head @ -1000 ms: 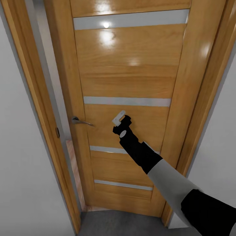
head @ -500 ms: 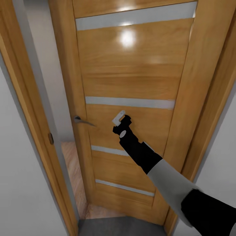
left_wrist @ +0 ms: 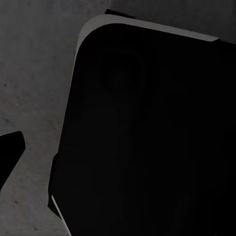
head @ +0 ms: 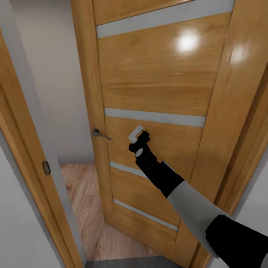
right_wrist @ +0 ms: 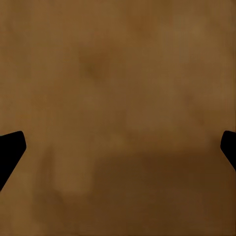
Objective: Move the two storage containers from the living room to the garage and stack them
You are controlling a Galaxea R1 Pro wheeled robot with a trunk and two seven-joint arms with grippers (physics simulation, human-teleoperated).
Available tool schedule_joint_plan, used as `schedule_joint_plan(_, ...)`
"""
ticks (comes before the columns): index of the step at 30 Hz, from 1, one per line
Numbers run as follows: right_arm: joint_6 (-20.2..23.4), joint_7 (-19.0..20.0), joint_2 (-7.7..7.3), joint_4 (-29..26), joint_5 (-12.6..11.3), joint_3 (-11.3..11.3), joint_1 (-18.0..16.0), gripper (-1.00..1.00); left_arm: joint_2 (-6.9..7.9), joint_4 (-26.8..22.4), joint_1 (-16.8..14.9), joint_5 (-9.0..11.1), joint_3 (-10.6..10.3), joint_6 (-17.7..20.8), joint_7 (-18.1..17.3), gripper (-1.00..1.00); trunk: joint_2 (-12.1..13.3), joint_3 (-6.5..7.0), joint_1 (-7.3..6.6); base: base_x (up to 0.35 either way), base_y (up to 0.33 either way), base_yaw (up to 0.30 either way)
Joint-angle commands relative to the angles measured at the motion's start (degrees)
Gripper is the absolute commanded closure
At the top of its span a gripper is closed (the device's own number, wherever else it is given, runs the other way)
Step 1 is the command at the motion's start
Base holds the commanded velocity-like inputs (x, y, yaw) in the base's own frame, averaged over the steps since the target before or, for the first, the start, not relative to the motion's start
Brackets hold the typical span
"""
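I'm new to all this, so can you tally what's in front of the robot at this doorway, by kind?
Wooden door: 1
Door handle: 1
Pale stripes across the door: 4
Robot gripper against the door: 1
Total: 7

light wood-plank floor beyond door, grey concrete floor at threshold

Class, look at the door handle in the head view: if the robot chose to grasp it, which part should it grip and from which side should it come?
Probably grip the free, outer stretch of the door handle: a slim silver lever sticking out roughly level from the wooden door, near the open edge. Come at it straight towards the door face, with one finger above and one below the bar. The right gripper sits beside it, fingers spread against the panel.
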Motion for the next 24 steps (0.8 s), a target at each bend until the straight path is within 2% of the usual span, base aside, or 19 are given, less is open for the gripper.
schedule_joint_plan(1, 0.58, -0.88, 0.0, 0.07, 0.29, 0.08, -0.06, -1.0, 0.01, -0.06, 0.02, 0.25, 0.01, -0.09, 0.03, -1.0, -0.02, -0.05, 0.01, 0.021, 0.0, 0.0)
schedule_joint_plan(9, 4.86, -2.86, 0.0, 0.24, 0.15, -0.03, -0.08, -1.0, 0.03, -0.06, 0.02, 0.25, 0.04, -0.09, 0.03, -1.0, -0.02, -0.05, 0.01, 0.004, 0.0, 0.0)
schedule_joint_plan(15, 7.54, -4.74, 0.0, 4.14, 0.11, -0.06, -0.52, -1.0, 0.03, -0.06, 0.02, 0.25, 0.09, -0.09, 0.03, -1.0, -0.02, -0.05, 0.01, 0.0, 0.0, 0.0)
schedule_joint_plan(24, 7.14, -5.4, 0.0, 10.95, -0.47, -0.42, -6.39, -1.0, -0.12, -0.06, 0.02, 0.25, 0.09, -0.09, 0.03, -1.0, -0.02, -0.05, 0.01, 0.0, 0.0, 0.0)
